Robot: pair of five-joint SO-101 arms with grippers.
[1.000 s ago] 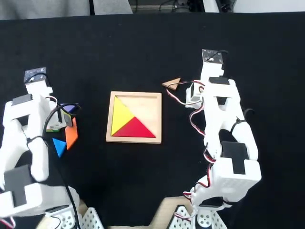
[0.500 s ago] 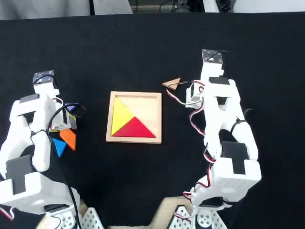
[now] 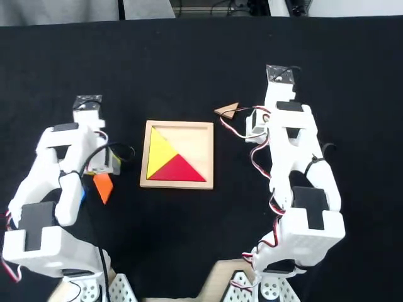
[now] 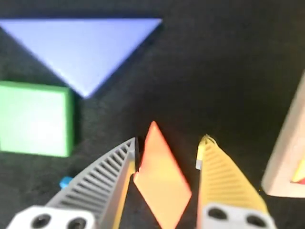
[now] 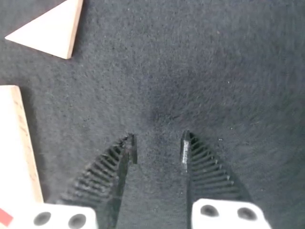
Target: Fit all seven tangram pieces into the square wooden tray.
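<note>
Two triangles point(image 3: 160, 154) in tray point(image 3: 179, 184); one orange piece point(image 4: 162, 181) between open left pincer point(image 4: 169, 140) tips.

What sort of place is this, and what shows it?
Probably a robotics lab bench: a left arm and right arm set at a black-cloth table, a wooden puzzle tray between them, and the left fingers open around an orange piece.
</note>
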